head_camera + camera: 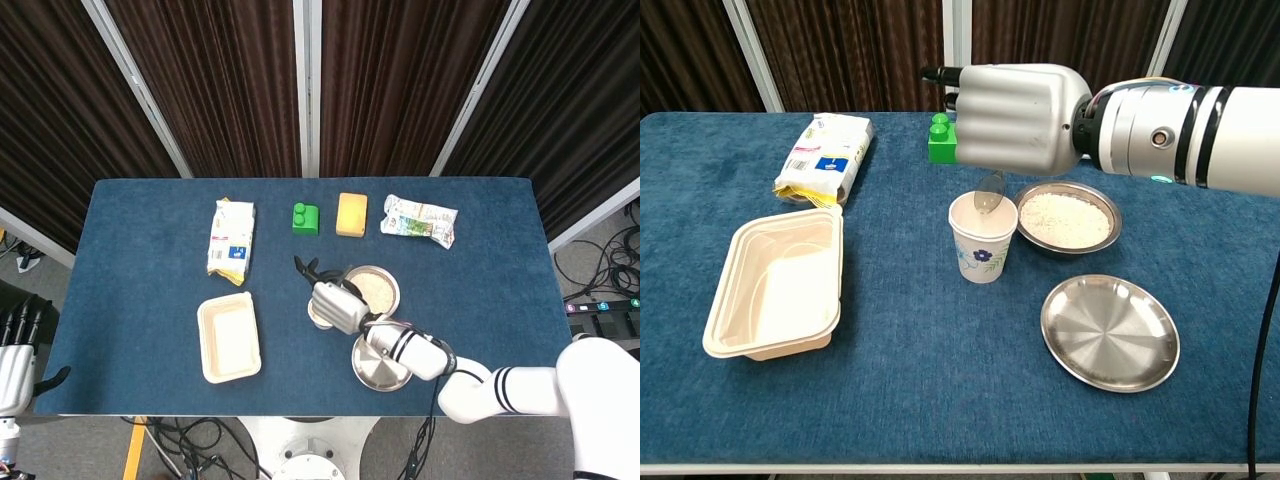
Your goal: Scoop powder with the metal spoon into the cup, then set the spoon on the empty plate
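My right hand (1015,118) hangs over the paper cup (983,239) and holds the metal spoon (989,195), whose bowl dips into the cup's mouth. In the head view the right hand (333,303) covers most of the cup (317,320). The metal bowl of white powder (1068,217) stands just right of the cup. The empty metal plate (1109,332) lies nearer the front, to the right. My left hand (14,350) hangs off the table's left edge, fingers straight and apart, holding nothing.
A beige plastic tray (777,283) lies at the front left. Along the back stand a white-and-yellow bag (824,154), a green block (945,139), a yellow sponge (351,213) and a crinkled packet (419,218).
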Robot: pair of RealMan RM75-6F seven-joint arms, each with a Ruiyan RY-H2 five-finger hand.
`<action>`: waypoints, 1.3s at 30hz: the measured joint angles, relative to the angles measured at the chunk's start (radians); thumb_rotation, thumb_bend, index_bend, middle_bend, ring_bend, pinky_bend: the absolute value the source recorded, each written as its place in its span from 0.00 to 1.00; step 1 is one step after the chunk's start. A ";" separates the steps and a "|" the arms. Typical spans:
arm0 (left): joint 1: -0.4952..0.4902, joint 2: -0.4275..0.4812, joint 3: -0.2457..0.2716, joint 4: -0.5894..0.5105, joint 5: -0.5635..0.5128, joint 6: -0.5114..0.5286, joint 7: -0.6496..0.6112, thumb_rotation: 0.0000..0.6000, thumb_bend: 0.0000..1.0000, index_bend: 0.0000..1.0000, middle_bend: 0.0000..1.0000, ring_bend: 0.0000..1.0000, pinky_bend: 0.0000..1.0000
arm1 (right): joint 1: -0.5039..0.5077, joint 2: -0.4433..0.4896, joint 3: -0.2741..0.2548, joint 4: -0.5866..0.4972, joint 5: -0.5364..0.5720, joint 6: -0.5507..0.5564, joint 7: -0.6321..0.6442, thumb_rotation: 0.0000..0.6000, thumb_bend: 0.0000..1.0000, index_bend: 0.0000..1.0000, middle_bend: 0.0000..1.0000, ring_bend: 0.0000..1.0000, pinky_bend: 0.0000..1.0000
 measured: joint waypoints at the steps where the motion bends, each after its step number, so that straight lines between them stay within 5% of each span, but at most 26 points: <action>1: 0.000 0.000 -0.001 -0.001 0.000 0.000 0.001 1.00 0.00 0.10 0.11 0.03 0.00 | -0.004 -0.002 0.001 -0.002 -0.001 0.010 -0.007 1.00 0.33 0.60 0.57 0.26 0.00; 15: -0.001 -0.006 -0.001 0.009 0.001 -0.005 -0.010 1.00 0.00 0.10 0.11 0.03 0.00 | -0.054 0.005 0.018 -0.051 -0.026 0.067 0.006 1.00 0.33 0.60 0.57 0.26 0.00; 29: -0.003 0.002 -0.001 -0.003 0.013 0.000 0.007 1.00 0.00 0.10 0.11 0.03 0.00 | -0.159 0.004 0.034 -0.021 -0.070 0.142 0.276 1.00 0.33 0.60 0.57 0.26 0.00; 39: 0.012 0.017 0.002 -0.038 0.014 0.023 0.027 1.00 0.00 0.10 0.11 0.03 0.00 | -0.153 -0.078 0.017 0.099 -0.166 0.113 0.150 1.00 0.33 0.60 0.58 0.26 0.00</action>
